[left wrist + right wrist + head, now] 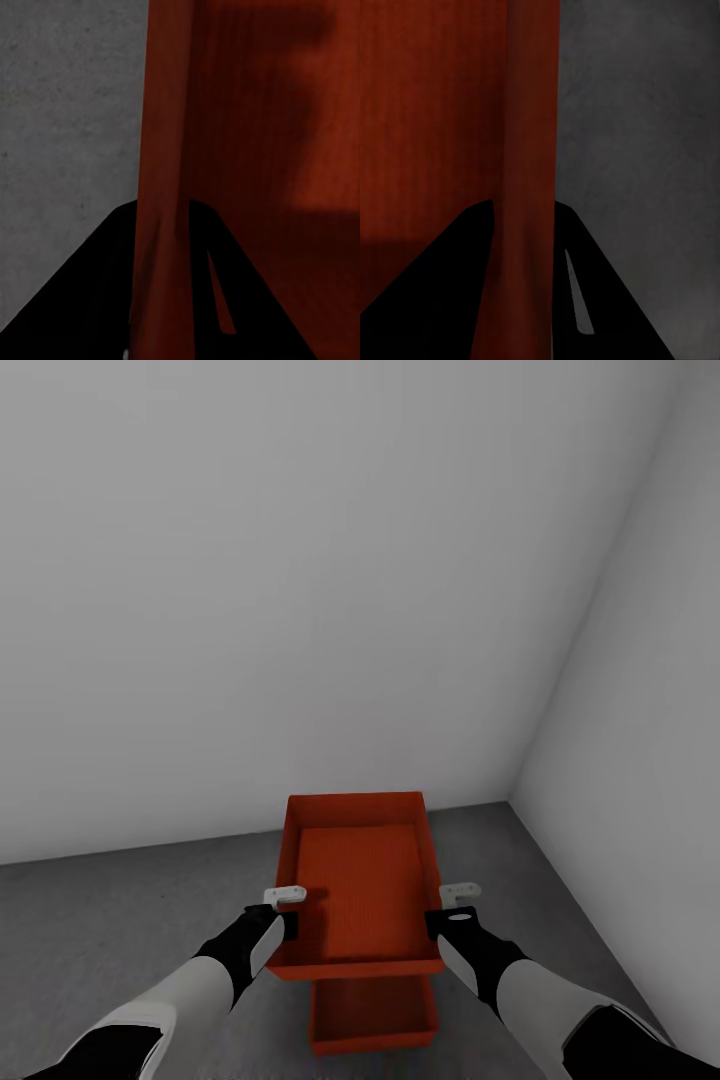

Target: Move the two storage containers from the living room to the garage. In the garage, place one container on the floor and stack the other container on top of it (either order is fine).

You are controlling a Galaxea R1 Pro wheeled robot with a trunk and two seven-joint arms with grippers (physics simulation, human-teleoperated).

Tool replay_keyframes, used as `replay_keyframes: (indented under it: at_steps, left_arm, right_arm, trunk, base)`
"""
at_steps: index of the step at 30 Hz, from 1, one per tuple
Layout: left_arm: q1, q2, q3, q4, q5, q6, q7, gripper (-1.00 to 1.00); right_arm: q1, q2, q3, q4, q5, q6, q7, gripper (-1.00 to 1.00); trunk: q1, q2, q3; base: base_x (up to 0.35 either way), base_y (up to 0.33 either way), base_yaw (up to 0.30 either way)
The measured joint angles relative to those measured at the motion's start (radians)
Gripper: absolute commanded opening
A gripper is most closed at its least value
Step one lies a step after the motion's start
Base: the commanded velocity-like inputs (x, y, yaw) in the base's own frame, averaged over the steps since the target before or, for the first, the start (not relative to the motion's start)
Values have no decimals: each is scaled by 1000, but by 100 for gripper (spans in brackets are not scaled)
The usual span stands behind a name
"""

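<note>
Pale grey walls [300, 580] meet in a corner beyond the upper container, above a rough dark grey concrete-like floor [110, 920]. An orange-red, shallow, thin-walled lidless box [358, 880] hangs above that floor. The left gripper [272, 916] pinches the upper container's left wall [161, 187], one finger on each face; the right gripper [452, 912] pinches its right wall [531, 187] likewise. Beneath it lies a second identical box [372, 1015], mostly hidden; whether they touch is unclear.
</note>
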Motion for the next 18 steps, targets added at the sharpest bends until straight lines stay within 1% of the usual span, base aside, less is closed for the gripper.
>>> replay_keyframes:
  at_steps: [18]
  left_arm:
    - [0, 0, 0, 0, 1, -1, 0, -100]
  right_arm:
    - [0, 0, 1, -1, 0, 0, 0, -100]
  trunk:
    - [0, 0, -29]
  base:
    - [0, 0, 0]
